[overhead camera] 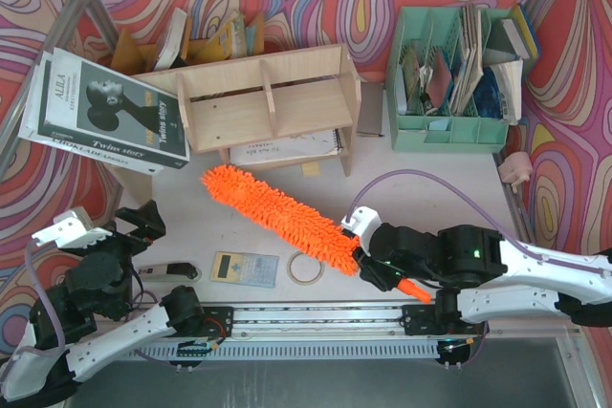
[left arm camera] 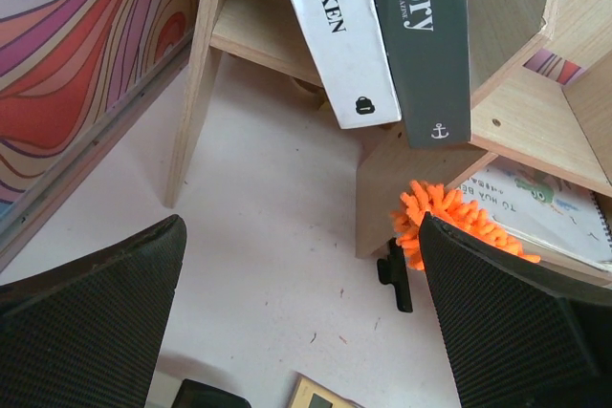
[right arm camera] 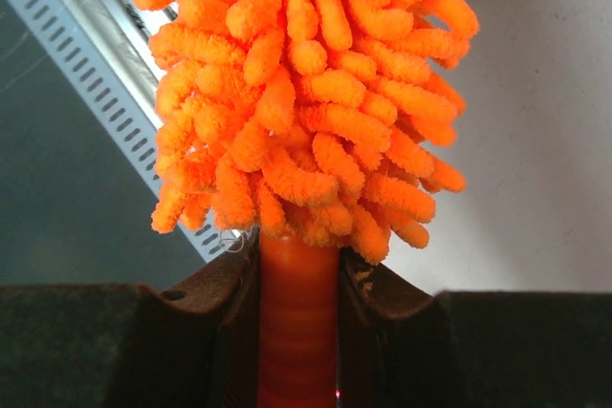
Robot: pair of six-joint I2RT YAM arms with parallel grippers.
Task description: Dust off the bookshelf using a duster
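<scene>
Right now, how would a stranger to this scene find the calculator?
Start at the pale-wood bookshelf, then follow the orange duster down toward the right claw gripping it. Left of the claw lies the calculator: a flat rectangle with a small screen, unlike the round tape ring beside it.

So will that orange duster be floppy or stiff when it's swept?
Probably light: the duster is mostly fluff. Its head runs straight from the handle, suggesting a stiffish core. The smooth handle might twist when pushed.
</scene>
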